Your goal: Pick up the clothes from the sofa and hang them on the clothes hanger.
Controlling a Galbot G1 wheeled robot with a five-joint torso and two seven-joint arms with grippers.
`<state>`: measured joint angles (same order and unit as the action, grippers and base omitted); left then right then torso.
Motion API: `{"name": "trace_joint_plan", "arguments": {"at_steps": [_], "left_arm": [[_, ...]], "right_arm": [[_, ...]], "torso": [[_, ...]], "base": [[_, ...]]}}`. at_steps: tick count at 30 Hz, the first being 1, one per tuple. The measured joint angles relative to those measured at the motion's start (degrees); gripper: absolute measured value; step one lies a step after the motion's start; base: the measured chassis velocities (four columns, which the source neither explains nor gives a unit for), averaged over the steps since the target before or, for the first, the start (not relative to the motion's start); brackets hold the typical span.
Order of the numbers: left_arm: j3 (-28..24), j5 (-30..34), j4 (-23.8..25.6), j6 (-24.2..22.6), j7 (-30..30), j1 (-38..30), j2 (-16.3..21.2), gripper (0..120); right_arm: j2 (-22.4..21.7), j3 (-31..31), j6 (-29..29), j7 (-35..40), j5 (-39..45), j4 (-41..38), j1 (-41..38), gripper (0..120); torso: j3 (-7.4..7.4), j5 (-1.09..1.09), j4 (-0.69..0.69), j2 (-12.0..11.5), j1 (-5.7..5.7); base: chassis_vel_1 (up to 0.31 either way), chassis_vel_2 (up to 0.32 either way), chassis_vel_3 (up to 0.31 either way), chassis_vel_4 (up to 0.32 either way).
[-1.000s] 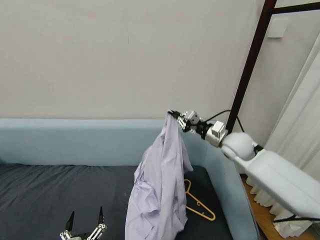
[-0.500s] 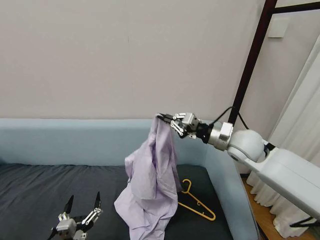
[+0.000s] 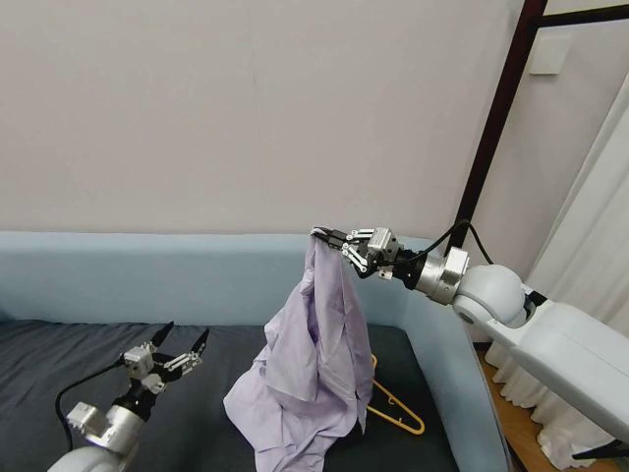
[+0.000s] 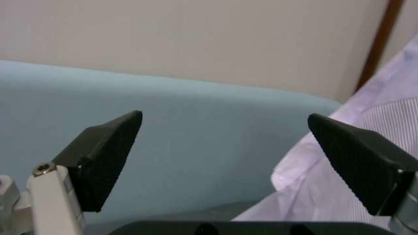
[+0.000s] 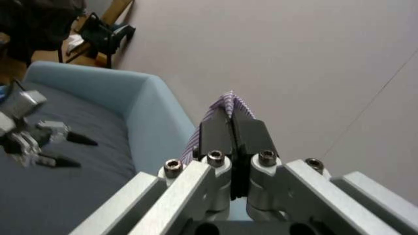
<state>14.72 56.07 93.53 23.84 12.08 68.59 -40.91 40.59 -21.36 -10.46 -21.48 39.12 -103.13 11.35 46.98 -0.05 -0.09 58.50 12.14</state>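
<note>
A lilac shirt (image 3: 313, 364) hangs in the air over the sofa's right end, its lower folds near the dark seat. My right gripper (image 3: 327, 237) is shut on the shirt's top, level with the sofa back; in the right wrist view the fabric (image 5: 228, 104) sticks out between the shut pads. My left gripper (image 3: 165, 346) is raised above the seat at lower left, open and holding nothing; the left wrist view shows its fingers (image 4: 103, 155) wide apart with the shirt (image 4: 365, 117) off to one side. An orange clothes hanger (image 3: 395, 405) lies on the seat behind the shirt.
The sofa has a light blue back (image 3: 147, 275) and a dark grey seat (image 3: 59, 364). A dark wooden rack post (image 3: 491, 128) rises at the right against the wall. White curtains (image 3: 590, 246) hang at the far right.
My left gripper has risen from the bottom edge and moved up over the seat. The right gripper shifted slightly left with the shirt, which swung and bunched lower.
</note>
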Motion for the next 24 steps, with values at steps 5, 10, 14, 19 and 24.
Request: {"name": "trace_joint_plan", "arguments": {"at_steps": [5,10,14,19,24], "left_arm": [[-12.63,4.51,-11.21,-4.18,18.3,-14.13,-2.72,100],[-17.0,4.16,-17.6,-4.48,18.69,-19.14,-5.61,100],[-17.74,4.05,-19.12,-4.64,18.34,-20.02,-6.94,98],[-18.39,4.03,-21.63,-4.79,17.85,-21.46,-9.95,89],[-19.04,3.57,-23.65,-4.9,17.82,-22.63,-12.57,71]], "right_arm": [[-1.28,0.95,2.03,2.0,3.76,-2.8,0.24,0],[-2.16,1.33,2.99,3.17,5.63,-4.17,0.88,0],[-2.25,1.44,3.11,3.4,5.84,-4.51,1.25,0],[-2.16,1.41,3.24,3.57,6.26,-4.85,1.37,0],[-2.08,1.21,3.61,3.8,7.07,-5.45,1.12,0]], "torso": [[-0.01,0.05,0.02,0.0,0.0],[-0.01,0.05,0.01,0.0,0.0],[-0.01,0.05,0.03,0.0,0.0],[-0.01,0.04,0.01,0.0,0.0],[-0.01,0.04,0.02,0.0,0.0]], "base": [[0.0,0.0,0.0,0.0],[0.0,0.0,0.0,0.0],[0.0,0.0,0.0,0.0],[0.0,0.0,0.0,0.0],[0.0,0.0,0.0,0.0]]}}
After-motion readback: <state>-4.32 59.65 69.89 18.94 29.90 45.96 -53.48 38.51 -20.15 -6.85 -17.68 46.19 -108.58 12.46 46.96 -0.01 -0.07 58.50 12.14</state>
